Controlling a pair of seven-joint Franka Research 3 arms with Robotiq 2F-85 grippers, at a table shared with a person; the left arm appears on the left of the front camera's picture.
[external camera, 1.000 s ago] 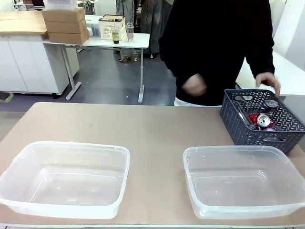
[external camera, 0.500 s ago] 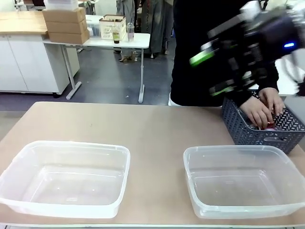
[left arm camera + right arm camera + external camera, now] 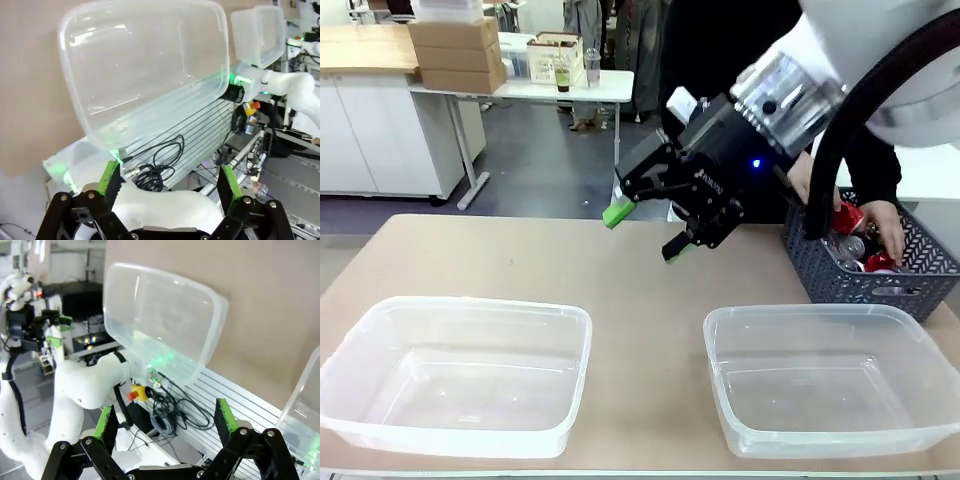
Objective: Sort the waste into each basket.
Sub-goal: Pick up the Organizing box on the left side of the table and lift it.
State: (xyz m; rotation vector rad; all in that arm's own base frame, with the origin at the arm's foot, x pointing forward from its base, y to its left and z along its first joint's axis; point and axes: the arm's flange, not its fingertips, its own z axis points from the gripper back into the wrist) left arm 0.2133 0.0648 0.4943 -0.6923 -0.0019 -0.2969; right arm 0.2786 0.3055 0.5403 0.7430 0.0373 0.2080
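Red cans in dark crate, well right of right pincer, spread wide, empty, left pincer wide too

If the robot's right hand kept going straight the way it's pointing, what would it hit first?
Most likely the left clear tub: the right hand, open and empty, points down and leftward toward it. Depth is unclear, so it might miss the tub.
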